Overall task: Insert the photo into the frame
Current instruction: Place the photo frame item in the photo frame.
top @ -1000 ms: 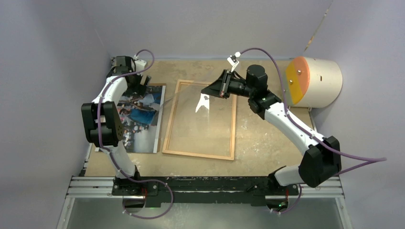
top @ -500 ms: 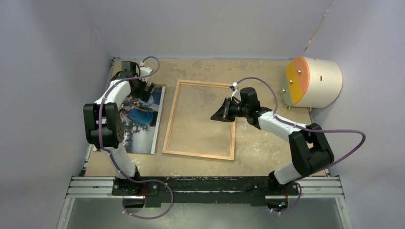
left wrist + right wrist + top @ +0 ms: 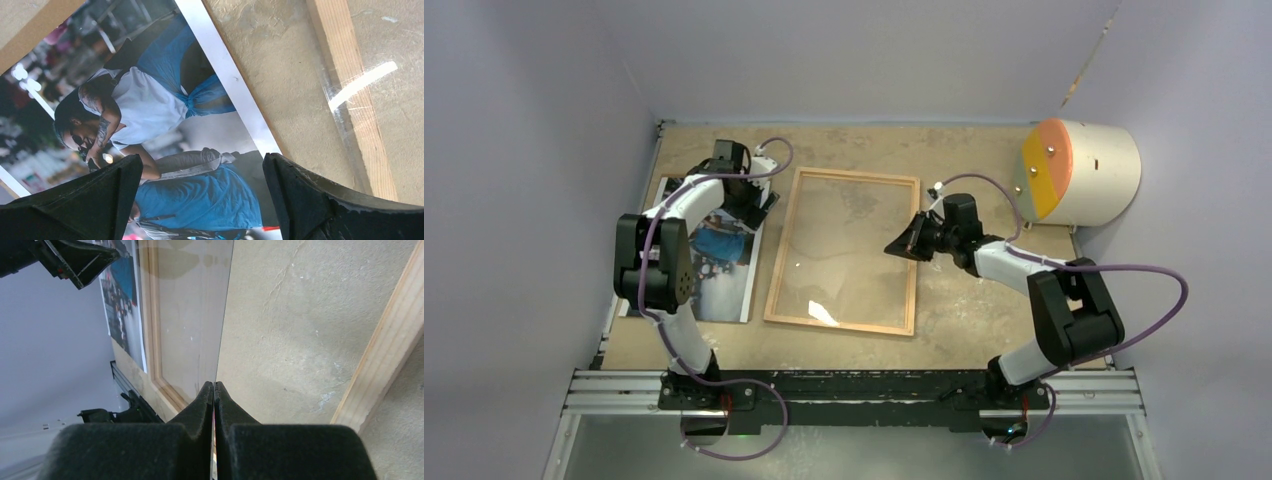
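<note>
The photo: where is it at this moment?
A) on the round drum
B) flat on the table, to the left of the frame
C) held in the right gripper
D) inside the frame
B: the top view shows the photo flat on the table beside the left strip of the frame, outside it, below the open left gripper.

Blue, white and dark photo (image 3: pixel 150 110), light-orange wooden frame (image 3: pixel 339 50)

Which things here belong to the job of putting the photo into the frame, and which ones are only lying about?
Belong to the job:
photo, lying flat
frame, just right of it
clear pane, pinched at its edge by the right claw
left claw, open over the photo

Only lying about:
round drum with orange face, far right corner
</note>
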Controlling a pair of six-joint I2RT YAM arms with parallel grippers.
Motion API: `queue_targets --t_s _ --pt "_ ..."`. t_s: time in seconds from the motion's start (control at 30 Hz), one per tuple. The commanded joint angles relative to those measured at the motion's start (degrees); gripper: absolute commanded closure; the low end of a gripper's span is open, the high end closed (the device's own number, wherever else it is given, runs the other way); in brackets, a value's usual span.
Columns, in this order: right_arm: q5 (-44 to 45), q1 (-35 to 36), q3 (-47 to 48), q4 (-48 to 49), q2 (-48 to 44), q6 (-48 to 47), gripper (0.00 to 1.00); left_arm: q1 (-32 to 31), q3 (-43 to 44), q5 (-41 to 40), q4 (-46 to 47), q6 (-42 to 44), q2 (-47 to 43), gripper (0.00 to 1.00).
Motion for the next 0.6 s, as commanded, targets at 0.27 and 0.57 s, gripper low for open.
queue_targets --t_s 0.27,0.57 --pt "2.03 -1.93 -1.88 5.82 0.76 0.05 1.00 -1.10 2.05 -1.17 0.29 0.51 -0.13 0.00" --pt "0.75 -3.27 -3.75 8.81 1.96 1.25 1.00 -1.10 2.74 -1.26 -0.25 0.80 0.63 0.00"
